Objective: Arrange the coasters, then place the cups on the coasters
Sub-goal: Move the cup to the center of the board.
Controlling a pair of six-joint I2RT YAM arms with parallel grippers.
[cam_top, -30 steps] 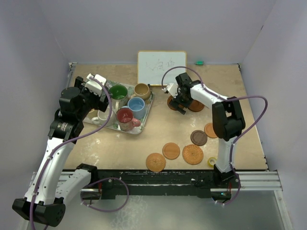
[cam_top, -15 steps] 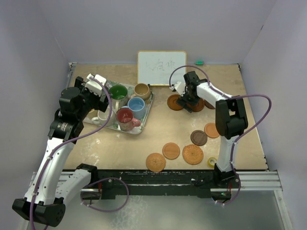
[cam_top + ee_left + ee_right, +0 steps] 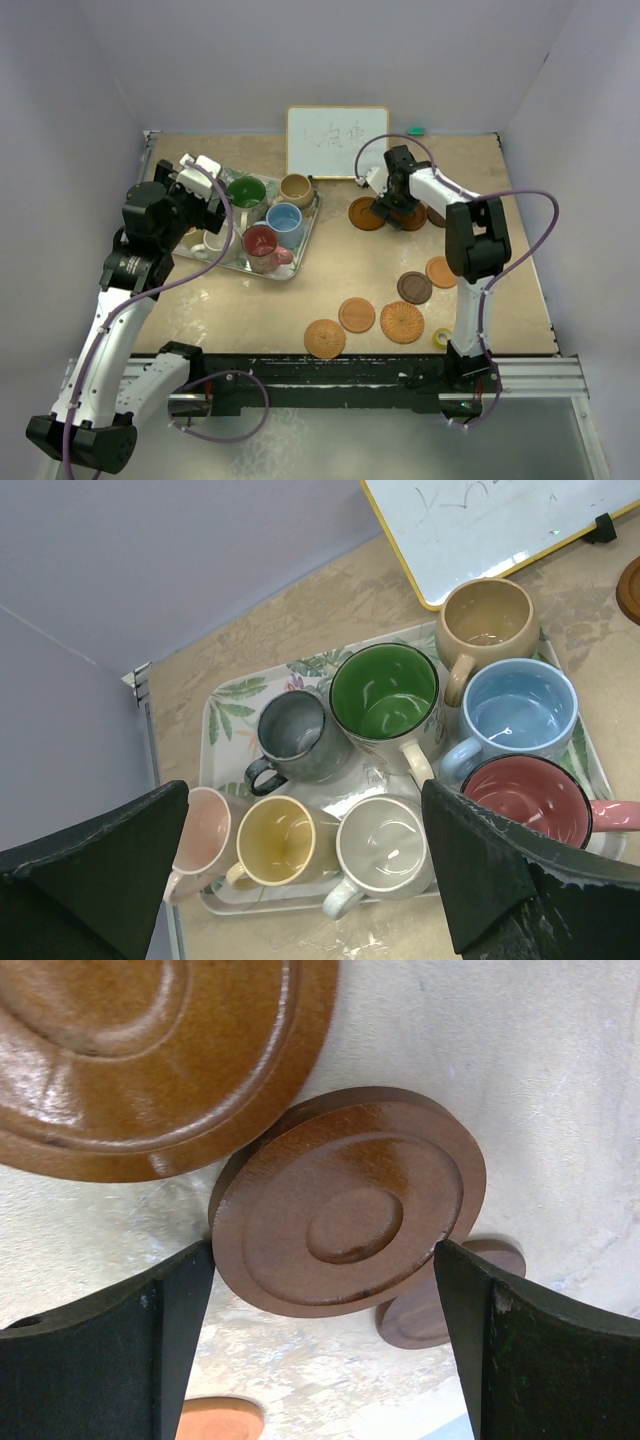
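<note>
Black and spread wide, the right gripper (image 3: 322, 1250) hangs low over a dark brown coaster (image 3: 350, 1215). This coaster lies flat on the table (image 3: 520, 1080) between the two fingers (image 3: 165, 1350), and neither finger is pinching it. A second brown coaster (image 3: 150, 1050) meets its edge on one side. A third (image 3: 420, 1320) shows at the opposite edge, though the close view does not settle whether it lies under the first or only beside it. From above, these three sit just in front of the whiteboard (image 3: 338, 142), toward its right end. Five more coasters lie well in front of the whiteboard, nearer the arms. One is orange (image 3: 441, 272) with a dark one (image 3: 414, 288) just beside it, then comes another orange one (image 3: 356, 315) and two woven ones (image 3: 402, 322) (image 3: 325, 338). A tape roll (image 3: 442, 338) lies nearest the table edge. The left gripper (image 3: 300, 800), likewise spread and holding nothing, hovers above the tray (image 3: 225, 695), which lies in front of the whiteboard's left end. All eight cups stand upright in the tray, none on a coaster. The tan cup (image 3: 487, 620) is nearest the whiteboard, followed by the green cup (image 3: 385, 695), blue cup (image 3: 520, 710) and grey cup (image 3: 295, 735). Farthest from it are the red cup (image 3: 525, 800), white cup (image 3: 385, 850), yellow cup (image 3: 285, 840) and pink cup (image 3: 205, 830).
</note>
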